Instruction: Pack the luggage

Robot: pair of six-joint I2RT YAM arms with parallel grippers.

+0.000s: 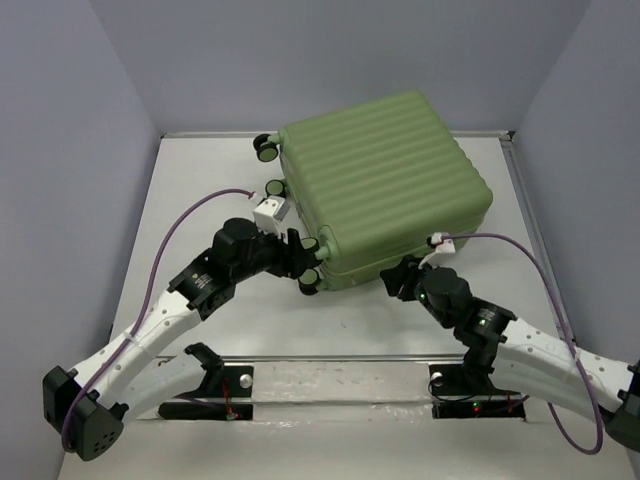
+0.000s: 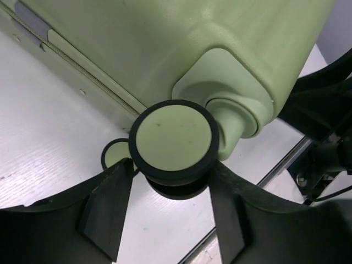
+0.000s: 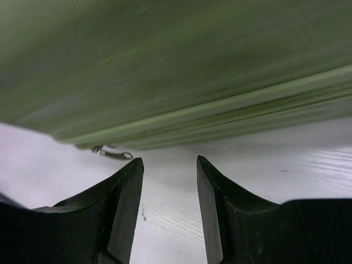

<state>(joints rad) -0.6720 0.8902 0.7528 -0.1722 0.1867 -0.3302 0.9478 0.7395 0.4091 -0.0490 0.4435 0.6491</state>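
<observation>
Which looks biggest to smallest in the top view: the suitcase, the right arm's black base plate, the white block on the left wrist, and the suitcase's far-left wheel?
1. The luggage
2. The right arm's base plate
3. The white wrist block
4. The far-left wheel

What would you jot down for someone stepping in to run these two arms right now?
Left pincer: fingers either side of a near wheel of the luggage; grip unclear.
Right pincer: open, empty, facing the case's near side by the zip pull.
The case lies flat on the table, shells together.
Done: closed, it seems; contents hidden, so packing cannot be confirmed.
Left: check the zip is shut all round.
</observation>
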